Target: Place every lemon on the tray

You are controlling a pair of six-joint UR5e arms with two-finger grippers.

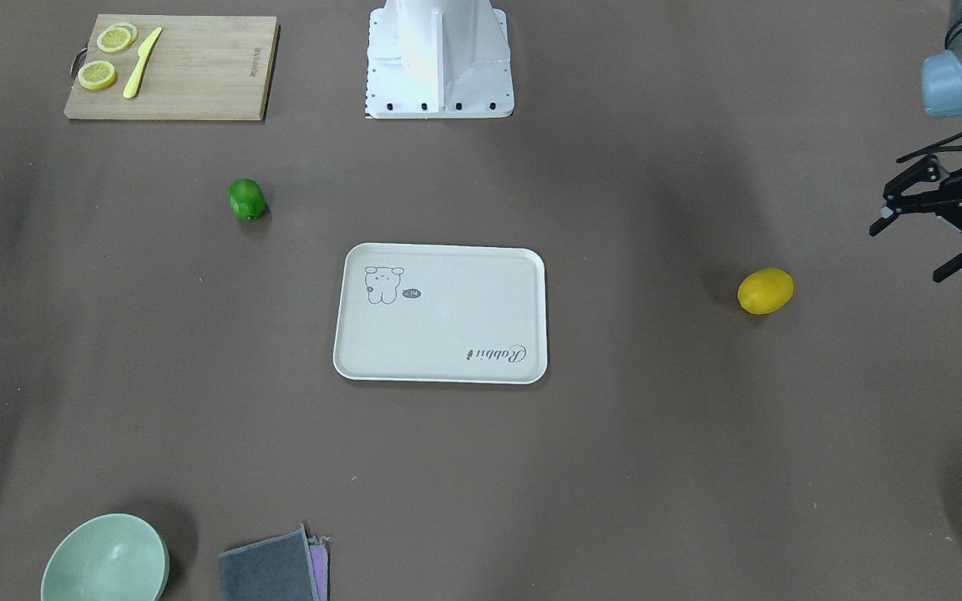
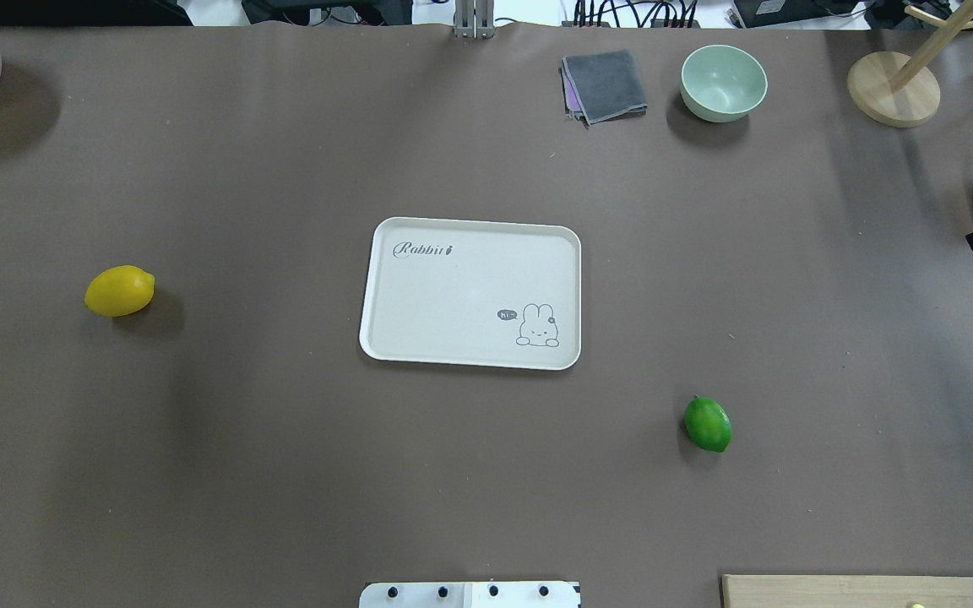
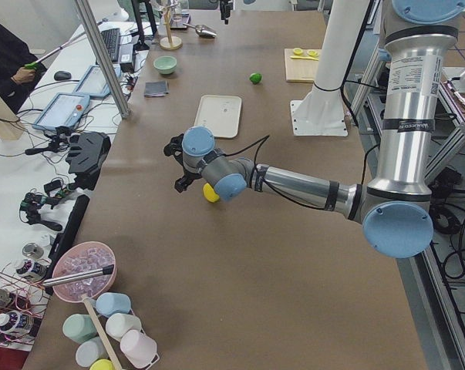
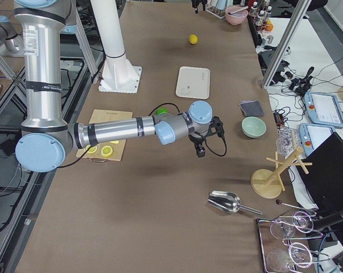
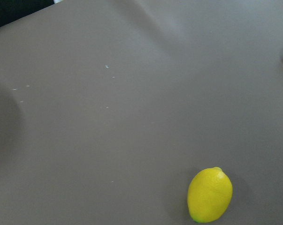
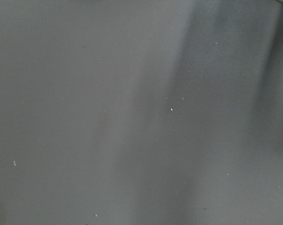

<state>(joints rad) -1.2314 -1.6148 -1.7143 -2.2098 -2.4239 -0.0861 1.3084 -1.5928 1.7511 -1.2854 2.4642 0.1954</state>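
We see the left tool (image 1: 908, 250) spread wide and empty, at 2 o'clock of the yellow lemon (image 1: 766, 291) in the front view; for the right tool (image 4: 208, 139) we cannot tell. Both fruits lie on the bench (image 1: 615, 467) off the tray (image 1: 448, 351), yellow at its 3 o'clock, green lemon (image 1: 247, 199) at 10. Risk: the smooth oval rolls or squirts away if the tool closes off-center.

Tabletop (image 2: 284, 473) holdings:
- Lemon (image 2: 119, 290): near the left pincer (image 1: 913, 249), on its tray side, not touching it.
- Tray (image 2: 470, 223): mid-tabletop, between the left pincer and the right pincer (image 4: 209, 139).
- Second lemon (image 2: 708, 424): on the tabletop, between the tray and the right pincer, nearer the robot.
- Bowl (image 2: 723, 82) and cloth (image 2: 605, 84): side by side, farther out than the right pincer.
- Cutting board (image 1: 197, 67): robot-side of the right pincer, bearing slices (image 1: 116, 37) and knife (image 1: 141, 63).
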